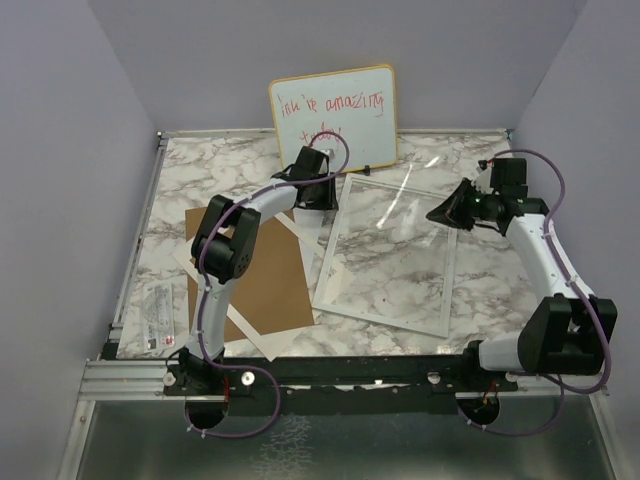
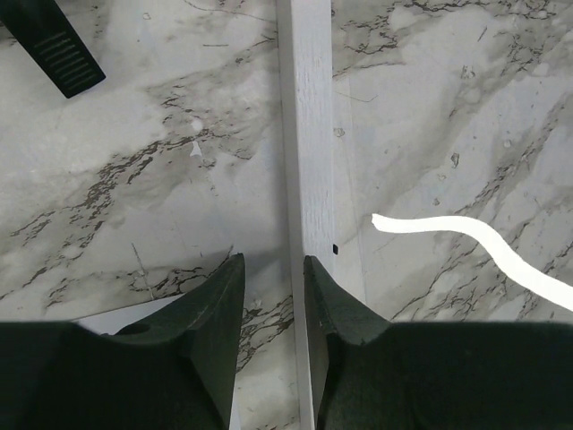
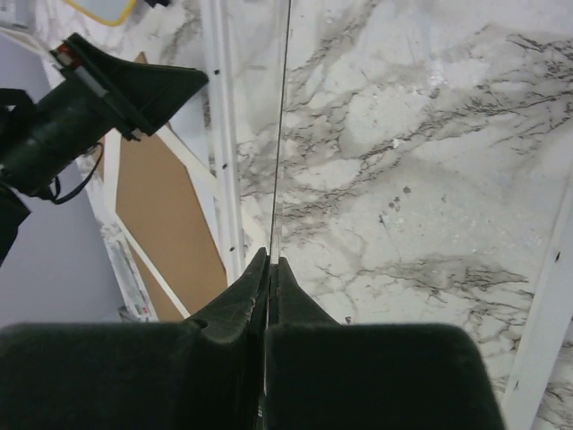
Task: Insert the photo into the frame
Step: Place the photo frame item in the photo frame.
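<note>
Your white-rimmed rectangular picture frame (image 1: 380, 318) lay flat on the marble surface (image 1: 200, 170), just right of the brown backing board (image 1: 270, 270). Your right tool (image 3: 269, 262) was pinched tight on the edge of its clear glossy pane (image 1: 400, 205), at the frame's right side. Your left tool (image 2: 273, 269) stood narrowly parted over the frame's left rim, towards the far corner.

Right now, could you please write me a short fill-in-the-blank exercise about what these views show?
1. The right gripper is shut on the thin edge of the clear ____.
2. In the top view, the brown backing board lies to the ____ of the frame.
3. The whiteboard leaning at the back carries ____ handwriting.
4. The left gripper has its jaws ____ over the frame's white rim.
Missing words: pane; left; red; open.
</note>
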Controlling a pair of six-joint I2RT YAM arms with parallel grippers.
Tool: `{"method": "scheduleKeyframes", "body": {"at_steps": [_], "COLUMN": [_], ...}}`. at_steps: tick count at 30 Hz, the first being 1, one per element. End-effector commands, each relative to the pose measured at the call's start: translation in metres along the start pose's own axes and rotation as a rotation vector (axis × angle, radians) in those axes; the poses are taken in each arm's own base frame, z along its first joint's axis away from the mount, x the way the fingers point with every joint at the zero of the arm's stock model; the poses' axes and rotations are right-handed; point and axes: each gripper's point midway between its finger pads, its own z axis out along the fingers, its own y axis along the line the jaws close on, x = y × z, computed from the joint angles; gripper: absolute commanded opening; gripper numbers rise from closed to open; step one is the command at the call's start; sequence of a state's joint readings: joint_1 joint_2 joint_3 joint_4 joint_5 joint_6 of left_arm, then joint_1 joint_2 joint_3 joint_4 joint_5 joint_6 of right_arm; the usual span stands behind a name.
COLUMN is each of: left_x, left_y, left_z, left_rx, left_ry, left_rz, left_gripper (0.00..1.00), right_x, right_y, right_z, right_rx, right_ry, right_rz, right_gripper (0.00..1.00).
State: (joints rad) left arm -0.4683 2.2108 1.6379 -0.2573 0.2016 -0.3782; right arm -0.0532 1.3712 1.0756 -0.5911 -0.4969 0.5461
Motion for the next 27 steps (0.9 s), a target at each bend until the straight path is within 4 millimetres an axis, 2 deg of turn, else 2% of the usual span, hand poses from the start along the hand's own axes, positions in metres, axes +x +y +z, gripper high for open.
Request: {"method": "scheduleKeyframes", "body": {"at_steps": [1, 7, 11, 19, 22, 27], "left_x": [0.044, 0.048, 0.05, 0.054, 0.056, 0.062], "left_y": [0.027, 0.025, 0.023, 0.02, 0.019, 0.022], "left_z": [0.017, 0.02, 0.022, 0.022, 0.022, 0.027], "left_rx": [-0.051, -0.028, -0.017, 0.013, 0.022, 0.01], "left_ry": [0.141, 0.156, 0.161, 0.164, 0.158, 0.17], "left_rz": [-0.009, -0.018, -0.026, -0.02, -0.02, -0.02], "left_gripper": [0.33, 0.35, 0.41, 0.5, 0.54, 0.51], "right_x": [0.011, 0.028, 0.035, 0.027, 0.028, 0.027], "right_y": [0.025, 0.038, 0.053, 0.086, 0.092, 0.09], "right_z": [-0.018, -0.026, -0.035, -0.055, -0.057, -0.059], "right_rx": [-0.09, -0.189, -0.259, -0.406, -0.441, -0.409], "right_ry": [0.044, 0.087, 0.116, 0.093, 0.106, 0.097], "right_rz": [0.004, 0.019, 0.061, 0.071, 0.074, 0.064], "right_gripper": [0.01, 0.01, 0.01, 0.01, 0.01, 0.01]}}
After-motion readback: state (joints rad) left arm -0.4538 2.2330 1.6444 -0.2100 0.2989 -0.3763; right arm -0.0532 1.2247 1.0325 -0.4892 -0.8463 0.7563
